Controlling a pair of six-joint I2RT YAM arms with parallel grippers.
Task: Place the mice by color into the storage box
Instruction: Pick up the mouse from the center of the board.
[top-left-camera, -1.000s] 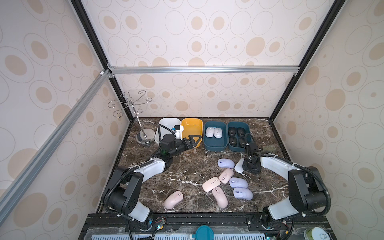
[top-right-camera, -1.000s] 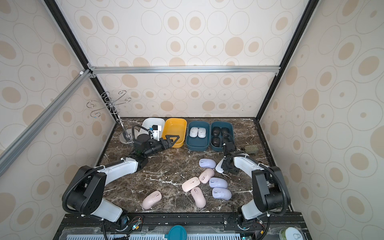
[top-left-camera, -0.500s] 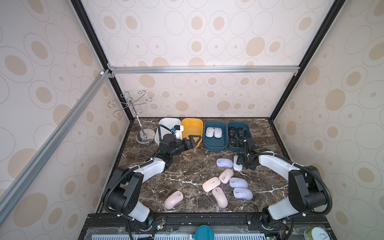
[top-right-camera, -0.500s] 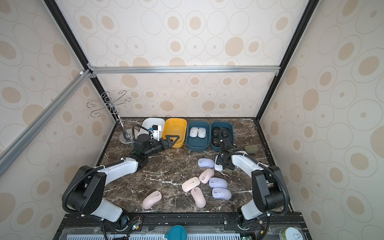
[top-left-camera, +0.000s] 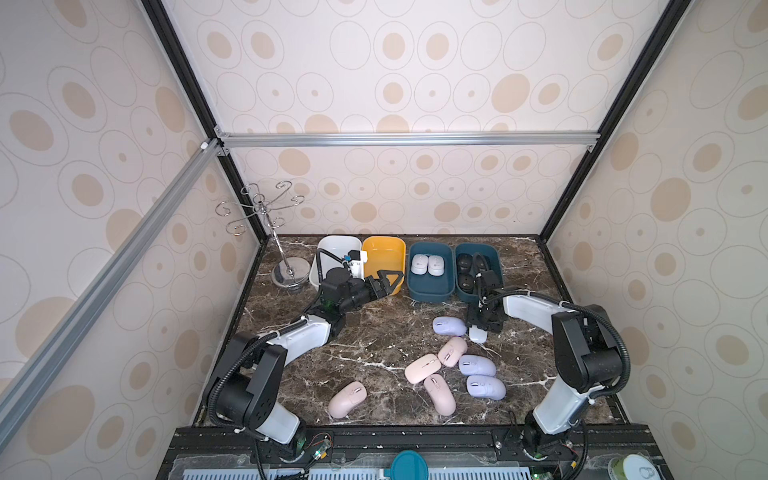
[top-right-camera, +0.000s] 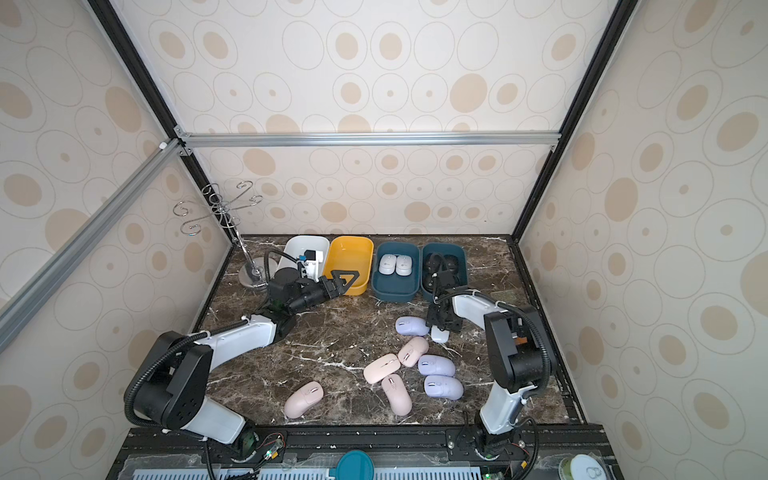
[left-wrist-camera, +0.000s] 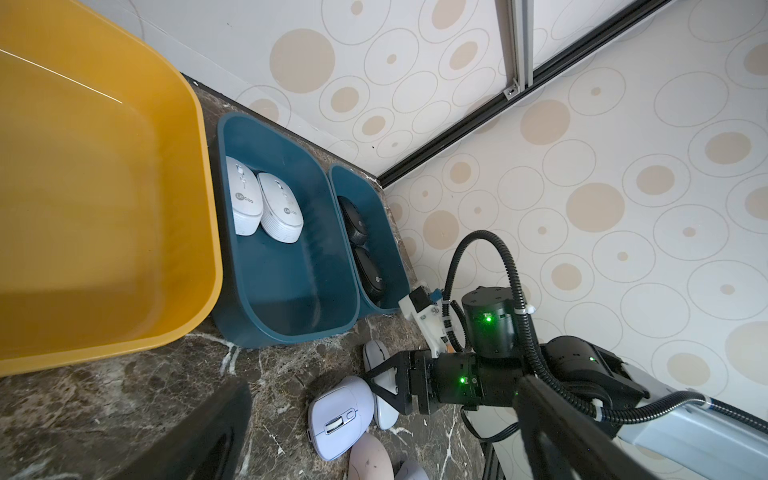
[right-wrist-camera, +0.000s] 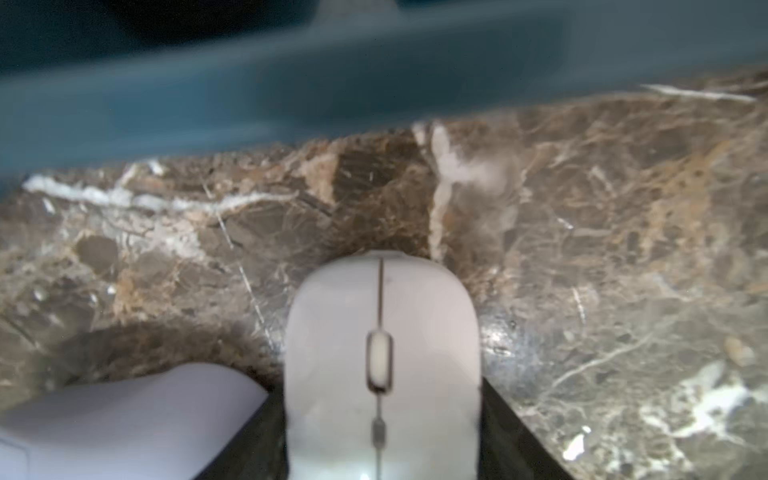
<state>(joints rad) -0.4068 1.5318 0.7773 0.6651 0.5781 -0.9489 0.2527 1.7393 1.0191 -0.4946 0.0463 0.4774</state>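
Dark marble tabletop (top-left-camera: 365, 332), white mouse (right-wrist-camera: 382, 353), pastel mice (top-left-camera: 422, 368), circle-patterned beige walls (top-left-camera: 415, 62), aluminium crossbar (top-left-camera: 407, 139)

Right wrist view: white mouse (right-wrist-camera: 382, 365) and lavender mouse (right-wrist-camera: 124, 419) run off the frame edge; teal bin (right-wrist-camera: 291, 83) blurred. In both top views, right hand (top-left-camera: 482, 328) covers most of the white mouse; black mice (top-left-camera: 464, 266) partly hidden, count unclear.

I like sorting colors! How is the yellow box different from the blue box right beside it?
The yellow box is empty; the blue box holds two white mice. The yellow box is bright yellow; the blue box is dark teal. Both are open, rounded boxes of similar size, standing side by side.
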